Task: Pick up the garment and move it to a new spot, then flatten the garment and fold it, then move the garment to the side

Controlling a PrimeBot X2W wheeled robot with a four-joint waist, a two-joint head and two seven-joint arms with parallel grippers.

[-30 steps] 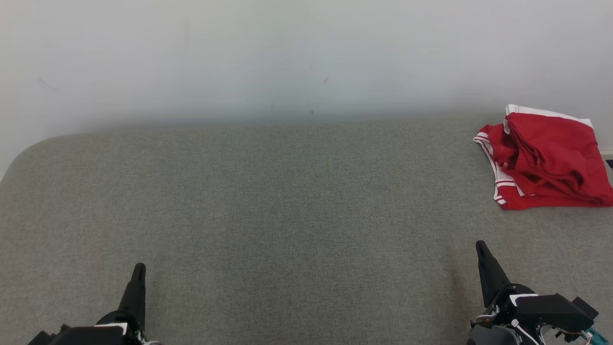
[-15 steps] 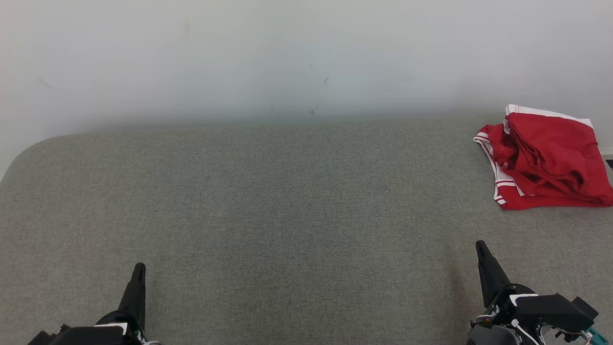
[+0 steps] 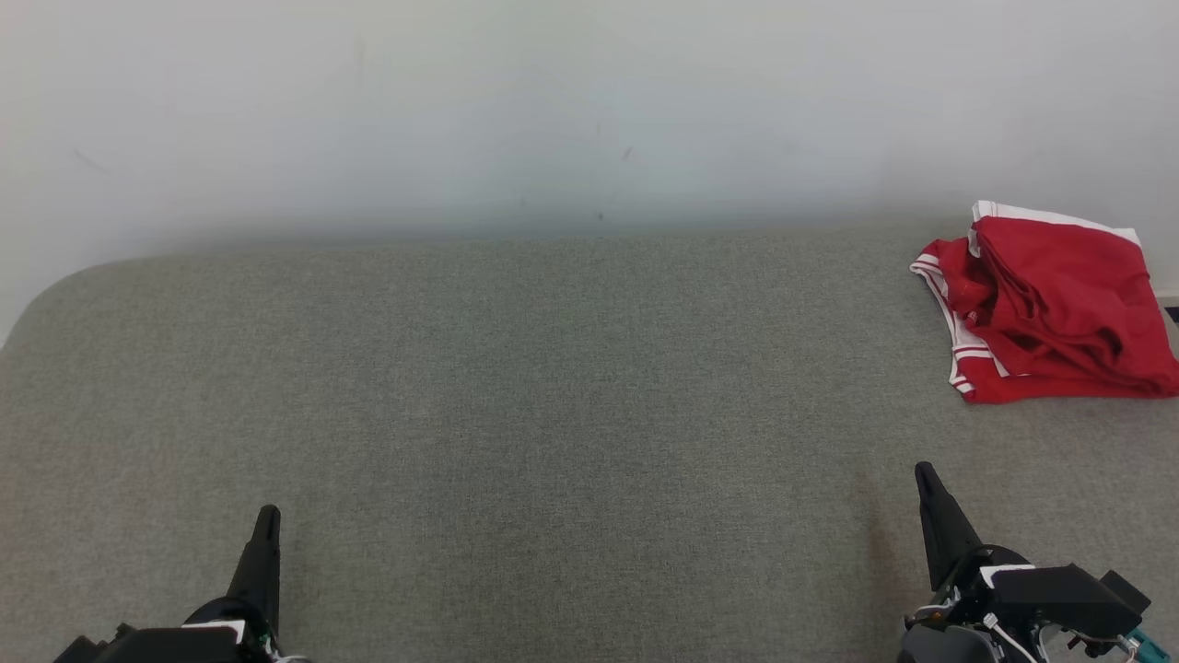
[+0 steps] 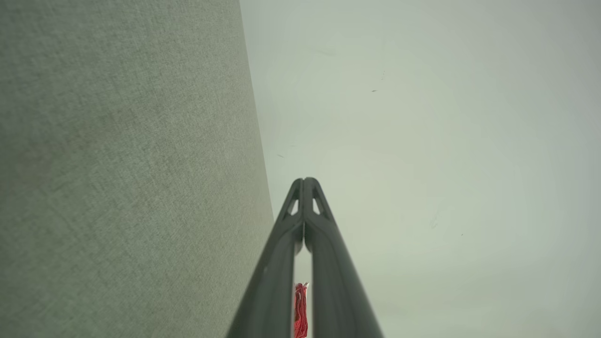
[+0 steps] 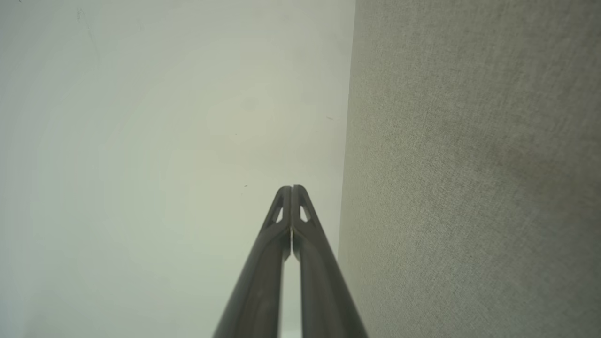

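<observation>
— What takes up most of the view?

— A pale wall [image 3: 589, 110] at the back, with a few faint dark scuffs on it. Below that is a broad grey fabric surface [image 3: 553, 414], rounded at its far left corner.

— And the garment?

— The garment [image 3: 1050, 313] is red with white trim and lies in a folded bundle at the far right of the grey surface, close to the wall. It is well apart from both grippers.

— Any writing on it?

— Nothing I can read from here. Its right edge is cut off, so I can't see its full outline.

— Which way does it lie?

— A white band runs along the far edge, and the white-striped hems face left. What I can see runs longer across than deep, dipping slightly to the right.

— The grippers?

— The left gripper [image 3: 267, 512] sits low on the left, over the grey fabric. Its fingers are pressed together and hold nothing. The right gripper [image 3: 924, 471] sits low on the right, nearer the garment, with its fingers also pressed together and empty. Between the left fingers, its wrist camera catches a thin red sliver of cloth.
</observation>
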